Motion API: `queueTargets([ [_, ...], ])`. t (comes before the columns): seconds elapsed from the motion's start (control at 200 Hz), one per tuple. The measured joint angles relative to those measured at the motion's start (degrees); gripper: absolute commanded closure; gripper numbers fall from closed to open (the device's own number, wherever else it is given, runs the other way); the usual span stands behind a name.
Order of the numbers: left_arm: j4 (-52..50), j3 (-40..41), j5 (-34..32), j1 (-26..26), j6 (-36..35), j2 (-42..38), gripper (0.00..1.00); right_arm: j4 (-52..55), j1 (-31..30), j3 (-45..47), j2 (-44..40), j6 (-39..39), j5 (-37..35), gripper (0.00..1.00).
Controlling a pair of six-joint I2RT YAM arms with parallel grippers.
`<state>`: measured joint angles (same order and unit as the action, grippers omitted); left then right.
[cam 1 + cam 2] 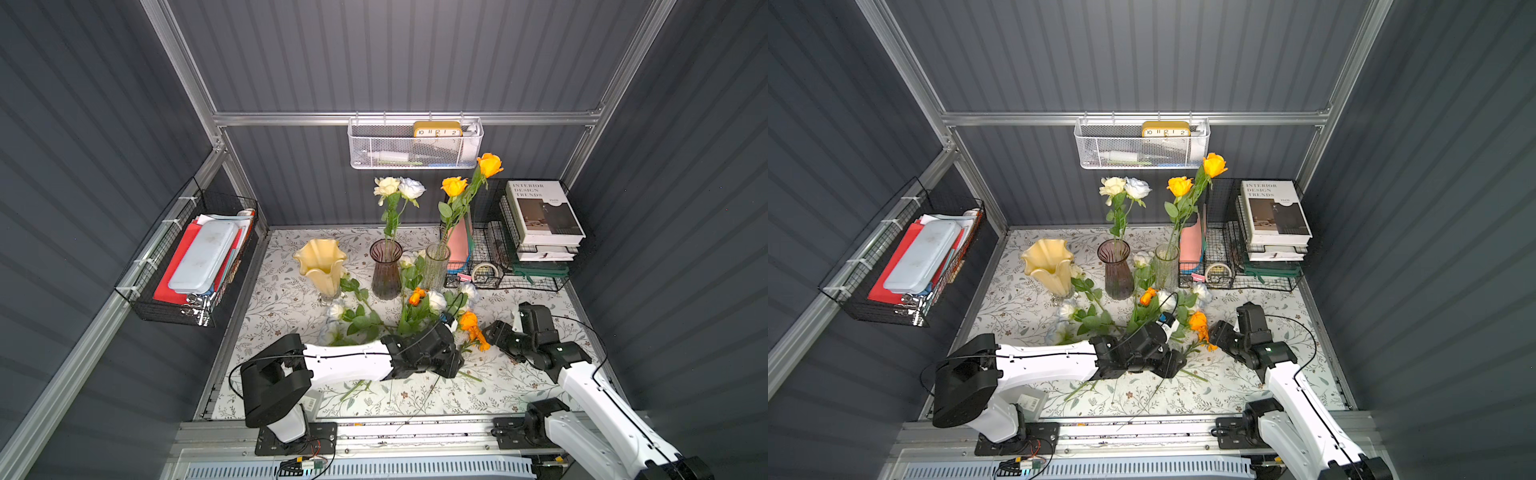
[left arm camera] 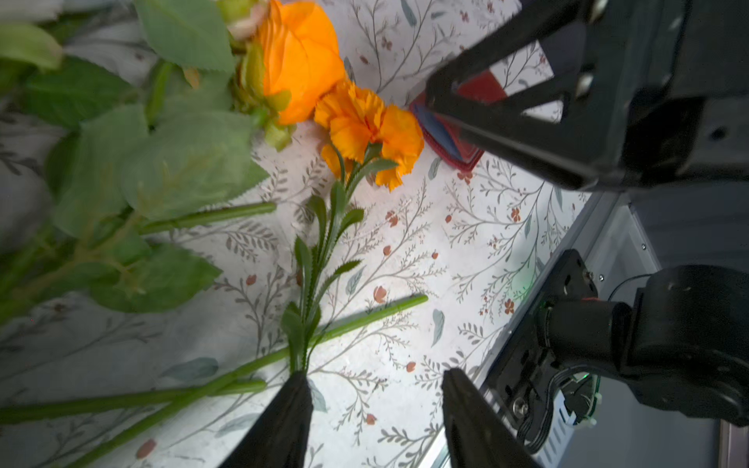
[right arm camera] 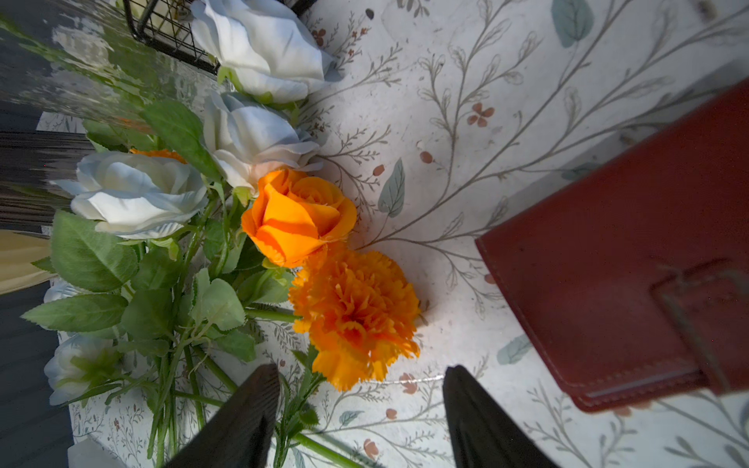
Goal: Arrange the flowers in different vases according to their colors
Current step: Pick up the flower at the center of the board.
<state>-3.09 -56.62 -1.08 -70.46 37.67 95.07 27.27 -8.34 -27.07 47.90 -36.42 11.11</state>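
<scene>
Three vases stand at the back: a pale yellow one (image 1: 320,266), a purple one (image 1: 386,270) holding a cream and a white rose (image 1: 399,189), and a clear one (image 1: 436,266) holding two orange roses (image 1: 455,185). Loose flowers (image 1: 415,307) lie in a heap in front of them, white roses mixed with orange ones. An orange marigold (image 3: 356,312) lies at the heap's right edge beside an orange rose (image 3: 298,214). My left gripper (image 2: 375,375) is open low over the cloth, one fingertip above the marigold's stem (image 2: 308,308). My right gripper (image 3: 360,370) is open just short of the marigold's head.
A dark red wallet (image 3: 628,263) lies on the cloth close to my right gripper. A black wire rack (image 1: 498,266) at the back right holds books (image 1: 540,216) and a tape roll. A white mesh basket (image 1: 415,145) hangs on the back wall, a black one (image 1: 195,262) on the left wall.
</scene>
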Motion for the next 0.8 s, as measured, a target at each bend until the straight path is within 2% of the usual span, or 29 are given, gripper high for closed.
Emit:
queueTargets([
  [0.155, -3.76, 0.0, 1.46, -0.9, 1.57, 1.46, 0.48, 0.0, 0.0, 0.2, -0.79, 0.15, 0.46, 0.31],
  [0.55, -9.2, -0.61, 0.46, -2.16, 2.99, 6.58, 0.56, -0.33, 0.0, 0.68, -1.22, 0.33, 1.4, 0.31],
  [0.8, -8.92, -2.08, -0.72, -2.69, 3.17, 8.61, 0.82, -0.63, 0.0, 1.29, -1.22, 0.31, 1.73, 0.31],
])
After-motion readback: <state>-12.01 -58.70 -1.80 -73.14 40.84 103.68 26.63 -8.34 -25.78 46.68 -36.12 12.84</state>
